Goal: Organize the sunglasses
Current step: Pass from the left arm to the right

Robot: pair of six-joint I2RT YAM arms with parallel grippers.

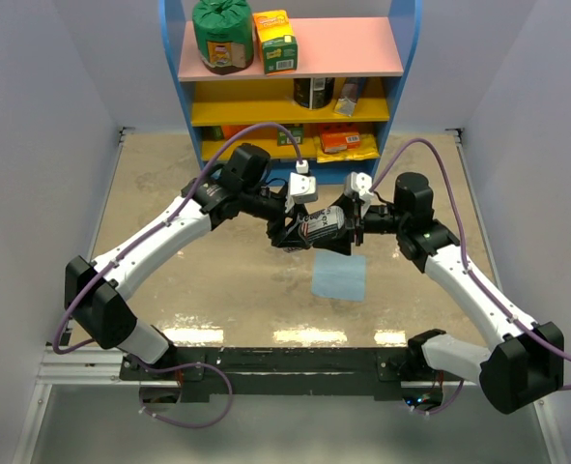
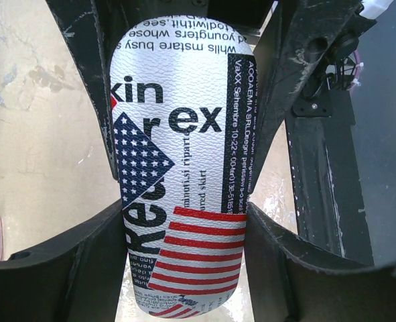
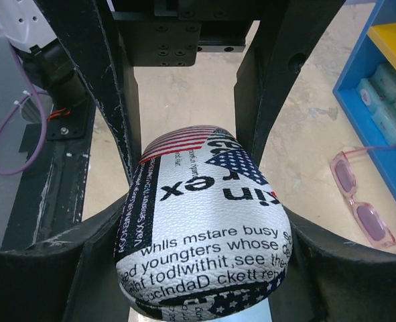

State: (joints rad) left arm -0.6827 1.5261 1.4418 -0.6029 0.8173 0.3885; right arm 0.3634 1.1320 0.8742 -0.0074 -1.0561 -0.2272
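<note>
Clenches the flag-print pouch (image 2: pixel 181 168) in the air over the middle of the table (image 1: pixel 169 222), left gripper (image 1: pixel 293 228) from the left and, by the look of the contact, right gripper (image 1: pixel 351 222) from the right. Leaves the sunglasses (image 3: pixel 362 201) lying on the far side of the table, just beside the foot of the blue shelf (image 1: pixel 172 58) (nothing touching them). Looks like readying the pouch; calls next for opening its mouth or freeing one arm to fetch the glasses by their thin frame
</note>
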